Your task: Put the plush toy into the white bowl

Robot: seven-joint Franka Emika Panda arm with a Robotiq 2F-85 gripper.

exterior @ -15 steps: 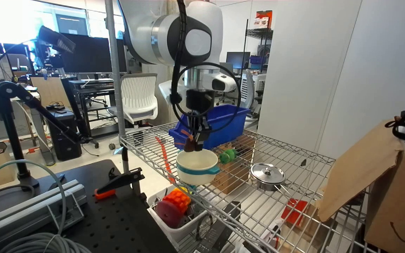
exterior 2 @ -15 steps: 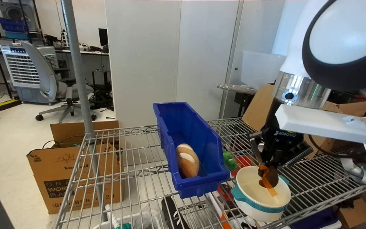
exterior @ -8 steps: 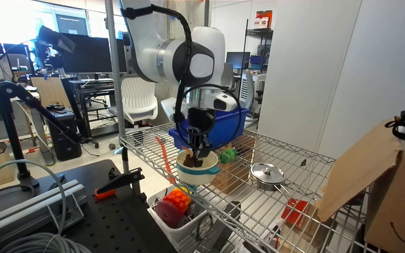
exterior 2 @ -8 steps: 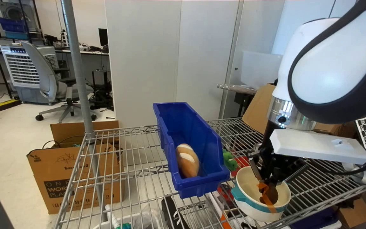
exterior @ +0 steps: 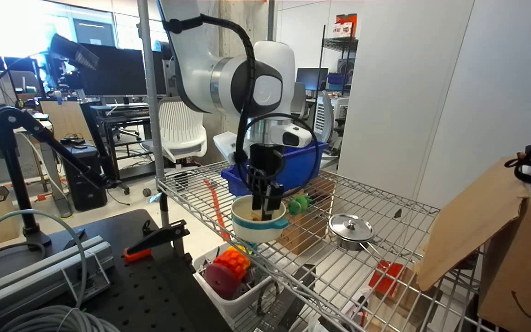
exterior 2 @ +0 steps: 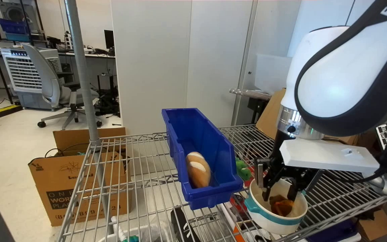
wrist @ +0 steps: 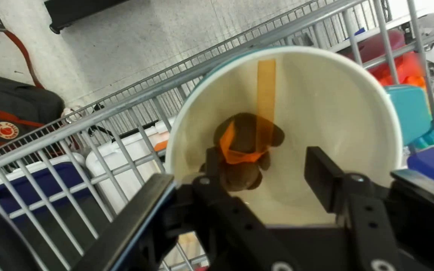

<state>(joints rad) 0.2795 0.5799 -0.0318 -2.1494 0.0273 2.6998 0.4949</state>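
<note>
Wrist view has the brown plush toy (wrist: 245,141) lying inside the teal-handled white bowl (wrist: 352,105); the gripper (wrist: 265,162) is spread wide, nothing held; so the drop-off looks done (my read, anyway); only lifting clear seems left.
</note>
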